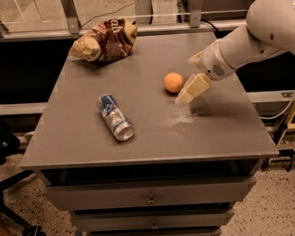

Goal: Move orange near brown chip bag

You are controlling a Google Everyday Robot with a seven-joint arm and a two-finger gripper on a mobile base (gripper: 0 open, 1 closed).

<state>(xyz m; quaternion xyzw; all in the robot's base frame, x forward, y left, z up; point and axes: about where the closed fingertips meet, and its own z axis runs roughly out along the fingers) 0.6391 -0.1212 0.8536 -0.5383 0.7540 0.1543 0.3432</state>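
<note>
Camera view, single record.

Item: gripper [190, 91], cream, at the end of the white arm [243, 41] that reaches in from the picture's right. It points down and leftward, its tip low over the grey table [228, 130]. It is fully open. It grasps nothing.

Item: orange [174, 82]. It rests on the table just beside the gripper's tip, on the tip's picture-left side and slightly farther back. No contact is discernible.

Item: brown chip bag [105, 41]. It lies well apart from the gripper, farther along the same leftward and rearward line, at the table's back edge.

Item: drink can [115, 117], on its side, left of the gripper and nearer the front.

Governing relation: orange and bag both lie left and back of the gripper, orange first. The grasp probably needs a short shift that way.
</note>
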